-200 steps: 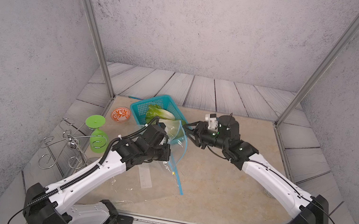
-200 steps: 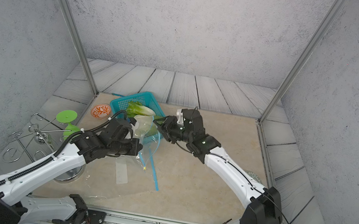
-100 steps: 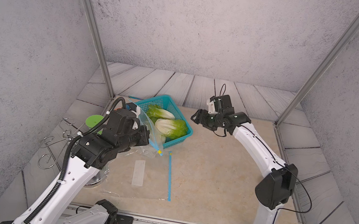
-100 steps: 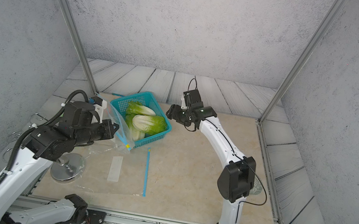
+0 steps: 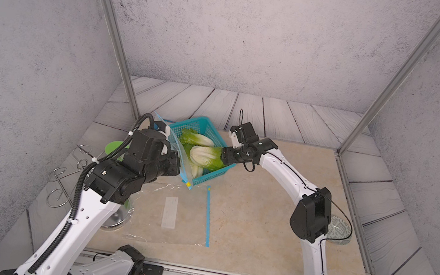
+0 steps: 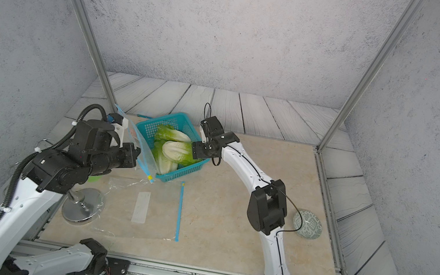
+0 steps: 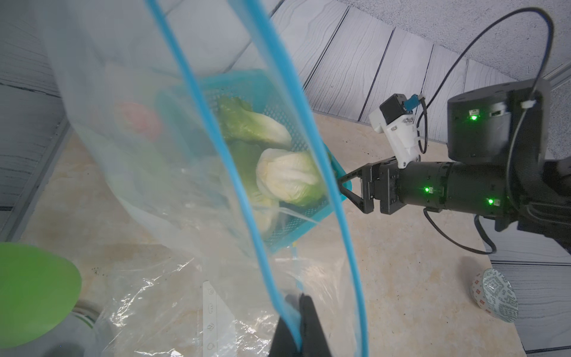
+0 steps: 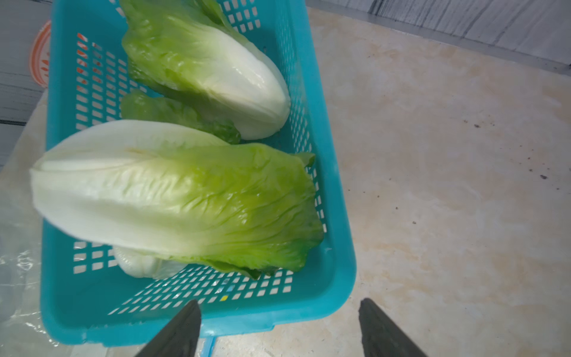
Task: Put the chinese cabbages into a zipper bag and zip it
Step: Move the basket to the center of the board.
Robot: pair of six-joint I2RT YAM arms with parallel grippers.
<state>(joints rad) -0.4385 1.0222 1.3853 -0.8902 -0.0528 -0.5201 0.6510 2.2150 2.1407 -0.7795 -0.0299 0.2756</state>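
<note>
All three chinese cabbages [image 5: 203,153] are seen lying in the teal basket [image 5: 205,125] at the far left of the worktop [image 5: 260,212]; none is in the zipper bag [image 5: 168,218] yet. The uppermost head [image 6: 177,149] is laid over the other two. Its long axis runs left to right in both top views, with the white base turned left toward the bag and the green leafy end turned right, toward the right arm [image 5: 283,169]. The jaws of that arm are spread wide and empty, poised at the basket's right wall, so the leafy end is the part nearest them. In the right wrist view the two fingertips [image 8: 182,327] are seen well apart over the basket's wall. The head lies across their line of approach, not along it: the leafy end is ahead of the gap and the white base is off to one side. A sound grip is therefore judged to depend on the jaws being brought astride the head's width; closed along its length, only loose leaf would probably be pinched. The jaws of the left arm [image 5: 92,210] are shut on the bag's blue zipper rim [image 7: 244,197]. The mouth is held lifted just left of the basket, and the rest of the bag is spread on the near worktop. The right arm is thus judged the nearer and the only free one.
</note>
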